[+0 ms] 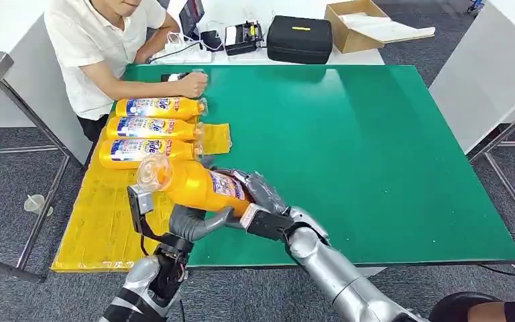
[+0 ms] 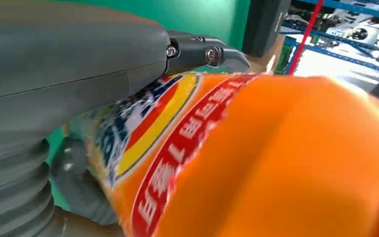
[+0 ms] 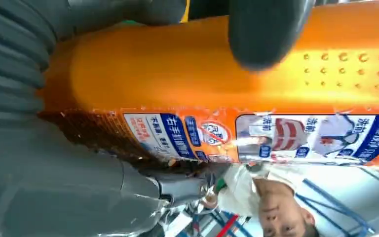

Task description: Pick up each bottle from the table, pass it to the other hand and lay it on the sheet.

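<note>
One orange bottle [image 1: 198, 184] held in the air above the near edge of the bench [image 1: 375, 168], tilted, clear cap end raised and toward the yellow sheet [image 1: 100, 215], base end toward the green surface. Gripped at the base end by the right hand [image 1: 261, 198], dark fingers wrapped over the labelled part; in the right wrist view, thick grey thumb [image 3: 266, 29] pressed onto the orange body [image 3: 187, 74], label with blue print just beside it. Met from below by the left hand [image 1: 198, 221], fingers curled up under the bottle's middle and touching it; in the left wrist view, grey cover and dark fingertip [image 2: 212, 52] laid right against the bottle's label [image 2: 177, 133], so both hands on the same bottle, only the right one closed. Three more orange bottles [image 1: 153, 129] lying side by side on the far part of the sheet, caps toward the green, labels up. Sheet spread over the left end of the bench, partly hanging past its edge. Beyond it, a seated person in a white shirt [image 1: 97, 47], fist [image 1: 193, 84] resting on the green surface near the farthest bottle. Further back, a black case [image 1: 300, 39], a cardboard box [image 1: 357, 23] and a small black device [image 1: 243, 37].
</note>
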### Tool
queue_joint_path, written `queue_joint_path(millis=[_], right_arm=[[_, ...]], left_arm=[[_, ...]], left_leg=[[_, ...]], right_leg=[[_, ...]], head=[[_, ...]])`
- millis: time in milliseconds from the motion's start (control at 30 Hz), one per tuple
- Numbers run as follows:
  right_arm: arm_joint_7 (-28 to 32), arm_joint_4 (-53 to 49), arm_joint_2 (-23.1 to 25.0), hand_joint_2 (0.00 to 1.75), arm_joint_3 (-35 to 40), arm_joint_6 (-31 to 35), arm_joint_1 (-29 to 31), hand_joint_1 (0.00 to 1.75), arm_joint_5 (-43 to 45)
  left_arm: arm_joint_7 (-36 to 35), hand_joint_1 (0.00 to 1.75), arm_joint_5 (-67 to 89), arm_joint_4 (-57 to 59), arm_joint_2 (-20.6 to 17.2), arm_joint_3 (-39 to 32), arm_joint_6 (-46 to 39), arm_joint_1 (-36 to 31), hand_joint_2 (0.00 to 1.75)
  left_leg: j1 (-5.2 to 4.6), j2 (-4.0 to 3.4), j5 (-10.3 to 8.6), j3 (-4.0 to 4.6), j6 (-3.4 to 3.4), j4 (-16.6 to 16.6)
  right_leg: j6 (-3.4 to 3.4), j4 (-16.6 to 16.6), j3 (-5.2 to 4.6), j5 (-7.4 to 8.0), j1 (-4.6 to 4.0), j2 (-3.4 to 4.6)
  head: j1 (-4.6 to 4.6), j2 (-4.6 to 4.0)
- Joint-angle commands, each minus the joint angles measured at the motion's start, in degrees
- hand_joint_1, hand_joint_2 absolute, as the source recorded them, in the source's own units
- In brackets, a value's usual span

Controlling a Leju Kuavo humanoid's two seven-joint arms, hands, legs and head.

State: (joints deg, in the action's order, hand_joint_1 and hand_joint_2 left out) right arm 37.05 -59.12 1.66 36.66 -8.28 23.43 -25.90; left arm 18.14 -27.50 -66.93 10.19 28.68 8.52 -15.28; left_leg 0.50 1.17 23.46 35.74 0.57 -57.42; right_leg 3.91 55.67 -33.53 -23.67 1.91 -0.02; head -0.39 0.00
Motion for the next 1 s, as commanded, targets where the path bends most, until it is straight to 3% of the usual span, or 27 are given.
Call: queue_joint_path(millis=[33,300,333,500,533,567,600,633,900,1000], right_arm=[[1.46,5.56,-0.63,1.75,6.38,-0.95,3.81,1.75,-0.35],[2.23,6.16,-0.41,1.75,8.39,-1.31,4.51,1.75,0.77],[2.34,6.29,-0.34,1.75,8.3,-1.29,4.4,1.75,1.16],[2.33,6.4,-0.36,1.75,8.41,-1.27,4.17,1.75,1.12],[2.33,6.4,-0.36,1.75,8.41,-1.27,4.17,1.75,1.12],[2.33,6.61,-0.29,1.75,8.21,-1.03,4.06,1.61,1.41],[2.33,6.65,-0.3,1.75,8.24,-1.03,3.97,0.68,1.41],[2.3,6.8,-0.02,1.75,7.64,-0.32,3.53,0.0,1.93],[1.92,4.71,1.1,1.75,6.28,9.16,0.45,0.0,-0.57],[1.74,3.6,1.32,1.75,5.87,15.68,-0.57,0.0,-3.93]], left_arm=[[2.25,0.0,1.36,1.25,0.66,0.58,-1.77,-3.13,1.75],[1.78,0.0,-4.39,-0.89,1.75,-1.83,1.34,-3.11,1.75],[2.09,0.17,-5.9,-1.65,2.01,-2.25,2.35,-2.65,1.75],[2.09,0.17,-5.88,-1.79,2.08,-2.2,2.32,-2.67,1.75],[2.09,1.75,-5.88,-1.79,2.08,-2.2,2.32,-2.67,1.75],[2.61,1.75,-6.24,-2.81,2.04,-2.28,2.58,-2.07,1.75],[2.61,1.75,-6.24,-2.84,2.06,-2.26,2.59,-2.05,1.75],[2.96,1.75,-6.11,-3.82,1.93,-2.2,2.54,-1.59,1.75],[3.38,1.75,-6.78,-6.31,3.41,-4.33,-3.41,-0.05,1.75],[3.25,1.75,-7.98,-6.77,3.63,-5.07,-5.99,0.01,1.75]], left_leg=[[0.06,-0.17,0.12,-0.22,-0.01,-0.07],[0.07,-0.14,0.13,-0.17,0.0,-0.11],[0.09,-0.15,0.16,-0.22,0.0,-0.12],[0.08,-0.1,0.12,-0.21,-0.01,-0.07],[0.07,-0.06,0.07,-0.13,-0.01,-0.05],[0.09,-0.07,0.11,-0.2,-0.01,-0.08],[0.07,-0.02,0.04,-0.1,-0.01,-0.03],[0.11,-0.06,0.13,-0.22,-0.01,-0.09],[0.09,-0.1,0.13,-0.21,0.0,-0.05],[0.06,0.0,0.05,-0.1,-0.01,-0.01]], right_leg=[[-0.25,0.02,0.22,-0.07,-0.11,0.07],[-0.22,0.04,0.18,-0.09,-0.11,0.04],[-0.26,0.03,0.23,-0.1,-0.14,0.03],[-0.24,0.0,0.23,-0.09,-0.13,0.0],[-0.18,-0.01,0.14,-0.06,-0.1,-0.02],[-0.24,0.0,0.22,-0.1,-0.14,-0.04],[-0.17,-0.02,0.11,-0.04,-0.1,-0.06],[-0.26,-0.01,0.26,-0.11,-0.16,-0.06],[-0.22,-0.04,0.22,-0.09,-0.13,0.0],[-0.16,-0.03,0.1,-0.06,-0.08,-0.08]], head=[[0.0,0.0],[0.02,0.0],[0.02,0.0],[0.02,0.0],[0.0,0.0],[0.02,0.0],[0.0,0.0],[0.0,0.0],[0.0,0.0],[0.0,0.0]])
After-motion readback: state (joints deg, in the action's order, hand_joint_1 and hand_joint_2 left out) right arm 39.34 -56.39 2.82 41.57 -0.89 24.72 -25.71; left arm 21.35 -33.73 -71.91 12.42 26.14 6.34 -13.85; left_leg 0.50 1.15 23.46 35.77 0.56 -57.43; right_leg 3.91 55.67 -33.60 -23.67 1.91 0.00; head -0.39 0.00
